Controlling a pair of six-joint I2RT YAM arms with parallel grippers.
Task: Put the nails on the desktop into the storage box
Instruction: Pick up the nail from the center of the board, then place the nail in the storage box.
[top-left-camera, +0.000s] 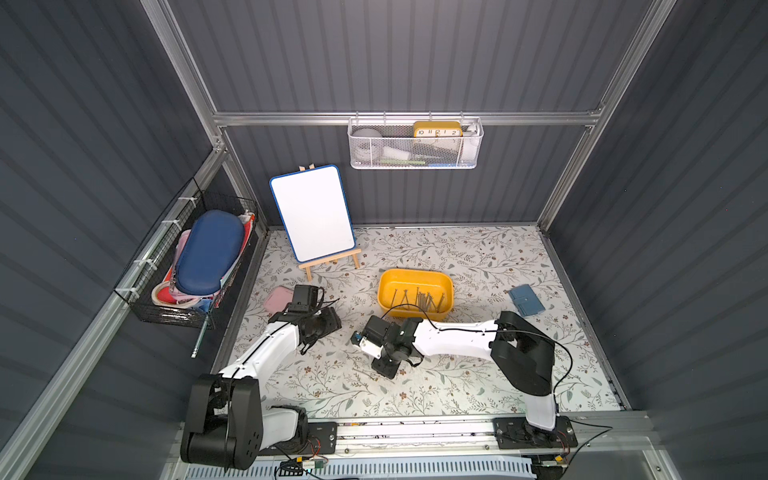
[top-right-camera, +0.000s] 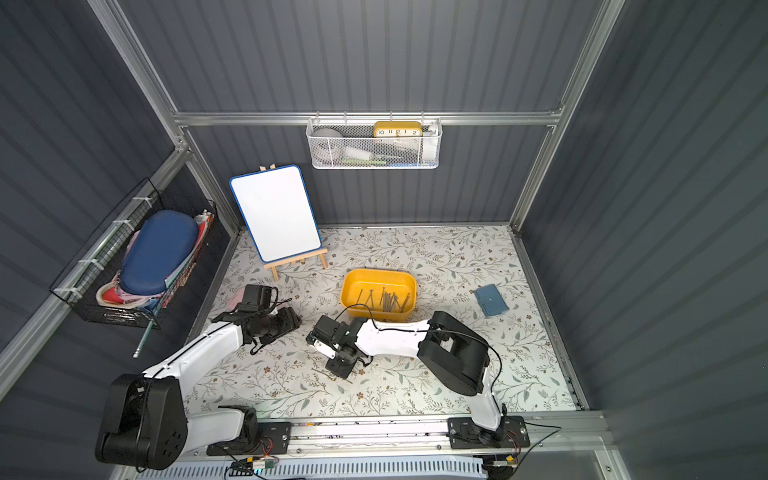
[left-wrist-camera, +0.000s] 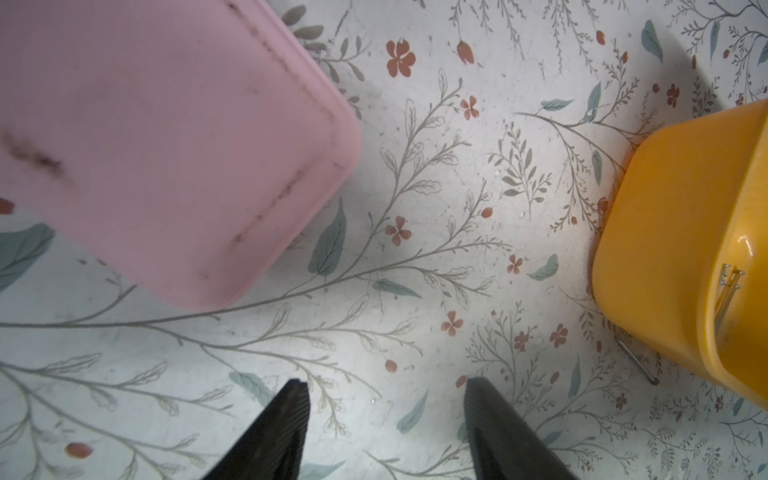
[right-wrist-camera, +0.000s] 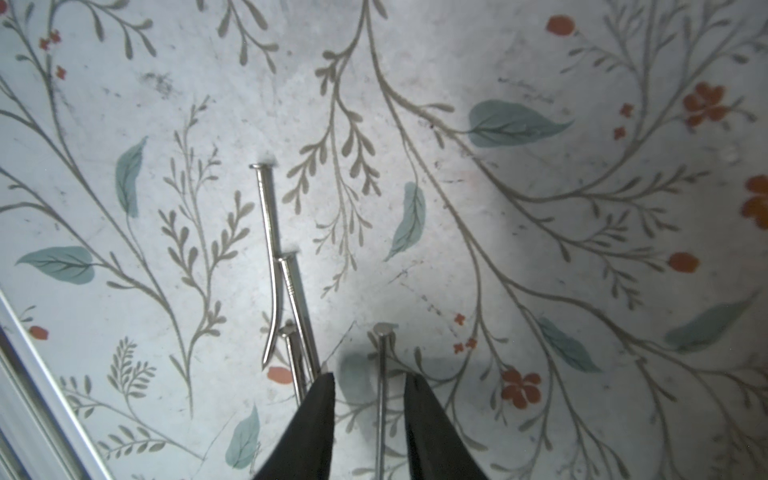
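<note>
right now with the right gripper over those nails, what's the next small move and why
Probably close the right gripper on the single nail. Its jaws stand open with that nail's shaft lying between them on the desktop, apart from the three nails beside one finger, so a pinch should take just one for the storage box.
</note>
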